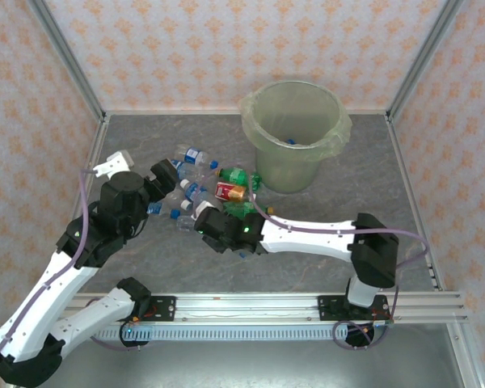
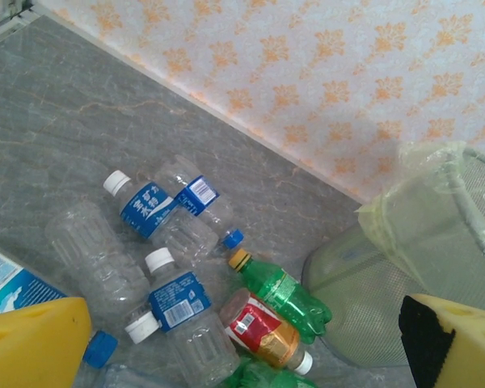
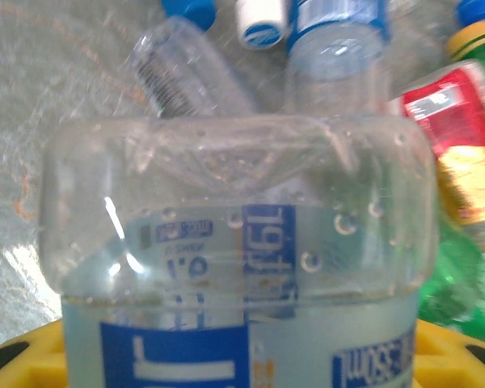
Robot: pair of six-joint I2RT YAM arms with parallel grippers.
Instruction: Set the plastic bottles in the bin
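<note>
Across a grey marbled table [image 1: 145, 137] walled in orange-patterned paper, we see a large pale green translucent round bin [image 1: 295, 174] standing at the back, just right of centre. A clear plastic liner bag [image 1: 339, 129] is folded over its rim. Something blue lies at its bottom, which we take for at least one bottle; what else it holds we cannot make out.

The white right arm [image 1: 307, 234] reaches leftward over the near table, bringing the right gripper [image 1: 200, 222] to the near edge of a heap of crushed plastic bottles [image 1: 196, 179]. Its yellow fingers [image 3: 469, 364] are, in our judgement, closed on a clear crushed bottle with a blue label [image 3: 242, 267]. The bottle's long axis runs crosswise between the fingers, base pointing towards the wrist camera. From that gripper the bin lies beyond and to the right, with part of the heap between. We judge the coming move to be a lift, then a swing rightward over the rim.

The left gripper [image 1: 166, 174] hovers over the heap's left side, jaws spread wide and holding nothing.

Near the bin's foot lie a green bottle with an orange cap [image 2: 287, 295] and a red-labelled bottle [image 2: 259, 331], touching each other.
</note>
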